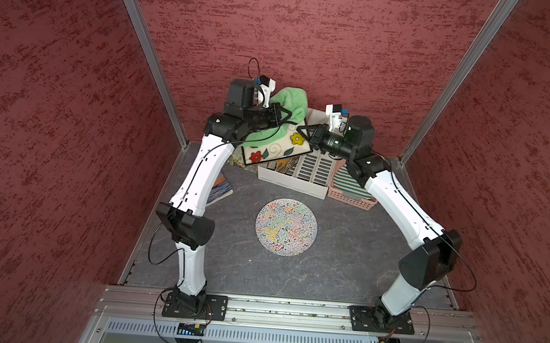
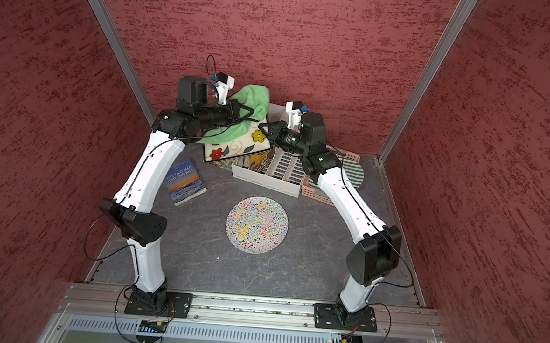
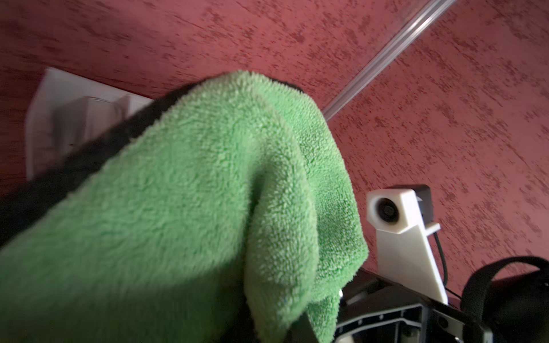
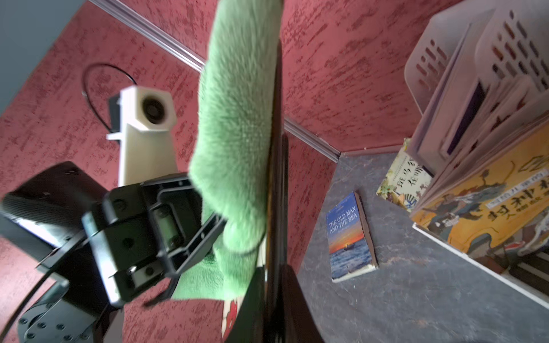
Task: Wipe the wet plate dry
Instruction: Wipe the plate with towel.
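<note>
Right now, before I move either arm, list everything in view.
flowered plate: one, cream, held tilted in the air
green cloth: one, green, draped over it
round plate: one, multicoloured, table centre
book: one, blue, flat, left of round plate
white rack: one, white, back, holding books
pink basket: one, pink, beside rack
striped plate: one, green-white, at basket
left claw: one, black, shut on cloth
right claw: one, black, shut on flowered plate

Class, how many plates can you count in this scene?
3. A square flowered plate held by the right claw, green towel against it; a round squiggly plate flat on the table; a striped plate in the pink basket. Others may hide in the white rack.
</note>
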Controlling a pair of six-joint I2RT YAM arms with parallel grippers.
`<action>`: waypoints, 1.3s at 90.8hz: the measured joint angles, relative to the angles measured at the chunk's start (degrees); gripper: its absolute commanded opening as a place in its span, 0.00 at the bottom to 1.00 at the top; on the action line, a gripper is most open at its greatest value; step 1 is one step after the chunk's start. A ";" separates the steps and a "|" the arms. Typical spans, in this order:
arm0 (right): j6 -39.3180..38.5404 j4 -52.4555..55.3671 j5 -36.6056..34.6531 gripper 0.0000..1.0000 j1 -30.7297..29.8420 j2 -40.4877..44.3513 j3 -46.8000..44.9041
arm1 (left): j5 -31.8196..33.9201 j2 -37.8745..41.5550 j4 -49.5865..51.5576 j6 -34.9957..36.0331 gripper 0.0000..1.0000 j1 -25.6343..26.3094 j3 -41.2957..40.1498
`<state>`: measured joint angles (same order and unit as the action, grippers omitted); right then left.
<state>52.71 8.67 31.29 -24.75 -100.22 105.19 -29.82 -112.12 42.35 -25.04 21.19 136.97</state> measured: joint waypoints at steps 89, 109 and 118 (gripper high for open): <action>27.80 -36.17 8.85 0.00 9.33 0.13 -2.75 | -7.19 6.84 -84.94 -66.82 0.00 -14.08 -28.87; 27.85 -38.42 9.57 0.00 6.40 -0.31 -3.13 | -5.84 2.29 -86.49 -70.71 0.00 -12.57 -21.33; 27.15 -38.60 10.58 0.00 4.87 -2.12 -0.52 | -5.33 1.62 -86.01 -71.01 0.00 -10.86 -20.74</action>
<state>79.85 -29.93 41.87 -19.88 -102.35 104.66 -35.16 -110.50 -43.66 -96.05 10.33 116.22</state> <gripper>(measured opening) 0.118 0.093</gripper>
